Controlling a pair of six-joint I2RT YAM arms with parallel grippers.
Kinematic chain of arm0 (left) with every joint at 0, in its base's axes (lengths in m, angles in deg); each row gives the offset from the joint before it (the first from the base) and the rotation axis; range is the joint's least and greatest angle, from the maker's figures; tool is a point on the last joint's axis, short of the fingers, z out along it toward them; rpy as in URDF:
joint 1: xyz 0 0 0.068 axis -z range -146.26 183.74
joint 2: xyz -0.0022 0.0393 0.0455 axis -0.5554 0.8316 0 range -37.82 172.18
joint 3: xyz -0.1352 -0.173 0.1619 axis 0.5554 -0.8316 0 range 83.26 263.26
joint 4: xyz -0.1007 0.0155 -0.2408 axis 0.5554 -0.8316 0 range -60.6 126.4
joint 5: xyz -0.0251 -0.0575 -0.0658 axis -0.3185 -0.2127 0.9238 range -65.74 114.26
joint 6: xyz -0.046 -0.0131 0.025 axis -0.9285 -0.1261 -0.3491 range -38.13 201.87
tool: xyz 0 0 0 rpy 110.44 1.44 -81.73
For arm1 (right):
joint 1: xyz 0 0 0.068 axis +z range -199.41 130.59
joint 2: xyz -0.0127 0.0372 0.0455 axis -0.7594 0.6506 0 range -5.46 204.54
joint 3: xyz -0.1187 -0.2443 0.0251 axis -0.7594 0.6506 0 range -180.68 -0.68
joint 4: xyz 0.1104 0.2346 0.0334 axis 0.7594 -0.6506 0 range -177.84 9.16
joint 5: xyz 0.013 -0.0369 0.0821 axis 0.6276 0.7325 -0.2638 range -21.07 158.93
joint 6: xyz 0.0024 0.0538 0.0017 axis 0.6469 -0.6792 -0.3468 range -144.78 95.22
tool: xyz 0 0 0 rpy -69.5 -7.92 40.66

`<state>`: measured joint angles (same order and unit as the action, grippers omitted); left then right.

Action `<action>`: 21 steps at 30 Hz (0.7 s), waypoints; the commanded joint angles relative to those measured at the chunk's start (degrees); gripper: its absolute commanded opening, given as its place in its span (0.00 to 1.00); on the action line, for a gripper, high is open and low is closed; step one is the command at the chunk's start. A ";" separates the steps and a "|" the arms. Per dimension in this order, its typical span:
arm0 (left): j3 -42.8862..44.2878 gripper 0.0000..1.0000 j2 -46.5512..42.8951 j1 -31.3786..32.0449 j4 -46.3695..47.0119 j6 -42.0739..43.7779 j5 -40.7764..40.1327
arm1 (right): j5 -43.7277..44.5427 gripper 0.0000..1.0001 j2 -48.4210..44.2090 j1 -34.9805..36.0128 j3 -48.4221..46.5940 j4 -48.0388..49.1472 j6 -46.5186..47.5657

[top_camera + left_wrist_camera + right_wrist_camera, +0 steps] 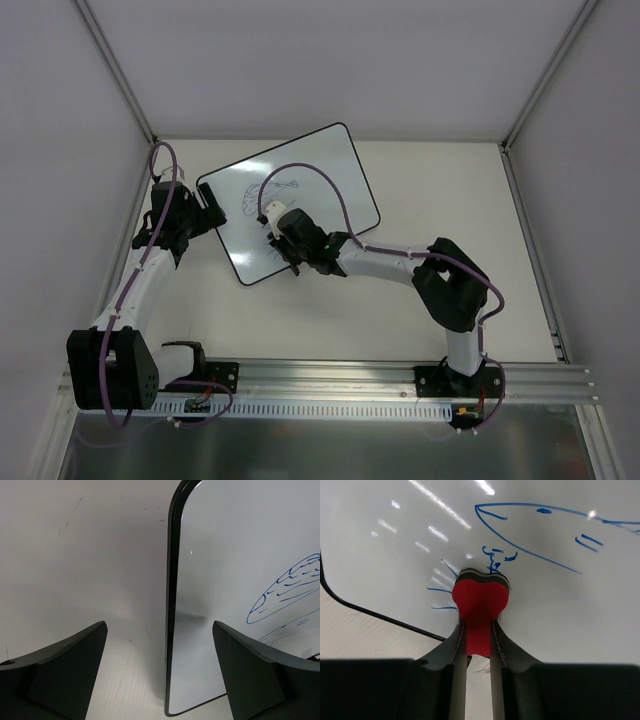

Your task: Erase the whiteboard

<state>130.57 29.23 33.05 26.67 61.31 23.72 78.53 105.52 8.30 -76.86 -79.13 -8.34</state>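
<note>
The whiteboard [320,170] lies flat and tilted on the table, white with a thin black rim and blue scribbles near its middle. My right gripper [272,222] is shut on the red eraser block [481,600] and presses it onto the board by the blue lines [530,550]. My left gripper [208,200] is open at the board's left corner; in the left wrist view its gripper [160,645] straddles the black rim [171,630], one finger [70,665] over the table and the other over the board [235,560].
Grey walls and metal posts close in the white table [450,320] on three sides. A metal rail [330,385] with both arm bases runs along the near edge. Purple cables loop over both arms.
</note>
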 commanded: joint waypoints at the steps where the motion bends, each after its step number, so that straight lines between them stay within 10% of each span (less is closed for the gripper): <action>1: 0.24 0.88 -0.77 0.42 1.04 -0.89 0.27 | 6.54 0.00 -0.94 -0.58 -2.91 -1.45 3.76; 21: 0.15 0.88 -1.66 0.42 1.04 -0.63 0.10 | 12.20 0.00 7.67 -3.48 -23.56 -11.29 7.37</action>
<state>130.57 29.23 33.05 26.67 61.31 23.70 91.95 112.01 4.57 -96.64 -86.89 -0.55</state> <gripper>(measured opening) 0.884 0.212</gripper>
